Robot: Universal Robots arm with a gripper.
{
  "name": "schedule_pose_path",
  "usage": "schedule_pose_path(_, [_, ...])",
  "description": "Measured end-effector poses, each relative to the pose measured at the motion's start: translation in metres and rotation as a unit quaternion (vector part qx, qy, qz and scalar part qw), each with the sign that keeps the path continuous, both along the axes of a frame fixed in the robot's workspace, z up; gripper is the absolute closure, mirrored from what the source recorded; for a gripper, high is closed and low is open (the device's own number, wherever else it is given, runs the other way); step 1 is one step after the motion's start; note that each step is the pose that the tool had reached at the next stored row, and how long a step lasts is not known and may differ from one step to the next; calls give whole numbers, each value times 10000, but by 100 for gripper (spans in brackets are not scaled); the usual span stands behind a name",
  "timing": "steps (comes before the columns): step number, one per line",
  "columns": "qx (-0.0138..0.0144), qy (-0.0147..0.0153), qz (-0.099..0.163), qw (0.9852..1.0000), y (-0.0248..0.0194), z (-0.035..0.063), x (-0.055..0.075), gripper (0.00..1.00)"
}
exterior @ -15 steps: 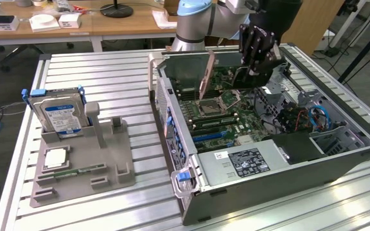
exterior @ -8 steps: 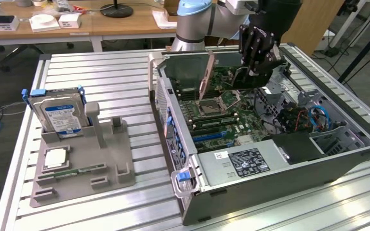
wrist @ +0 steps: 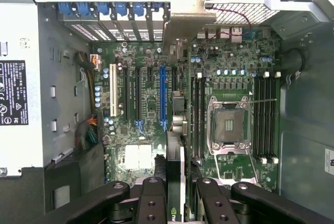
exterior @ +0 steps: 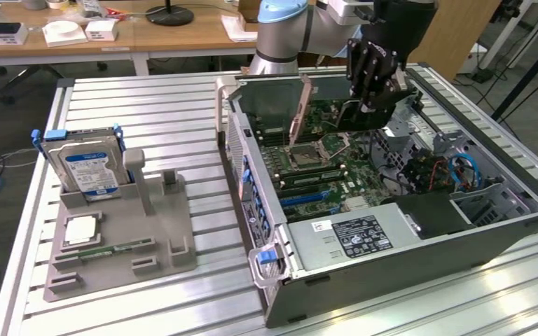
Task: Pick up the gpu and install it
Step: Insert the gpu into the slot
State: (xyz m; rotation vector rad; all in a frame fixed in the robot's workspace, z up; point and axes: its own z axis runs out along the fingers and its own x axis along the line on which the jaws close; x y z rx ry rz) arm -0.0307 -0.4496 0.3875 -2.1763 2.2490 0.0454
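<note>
1. The robot arm [exterior: 288,28] reaches down into the open computer case [exterior: 391,280] on the counter [exterior: 157,112].
2. The jaws are closed on the gpu [wrist: 176,182], one on each flat side.
3. The gpu [exterior: 358,117] stands on its thin edge over the green board [wrist: 141,57] inside the case, just beside the long blue slot [wrist: 162,96].
4. I cannot tell if the gpu touches the board.
5. A hard drive [exterior: 87,164] stands in a grey holder [exterior: 148,224], well apart from the case.
</note>
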Motion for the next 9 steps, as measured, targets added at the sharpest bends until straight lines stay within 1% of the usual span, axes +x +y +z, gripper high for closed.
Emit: schedule_pose_path(9, [0,0,0,10000,-4,-87,1,73])
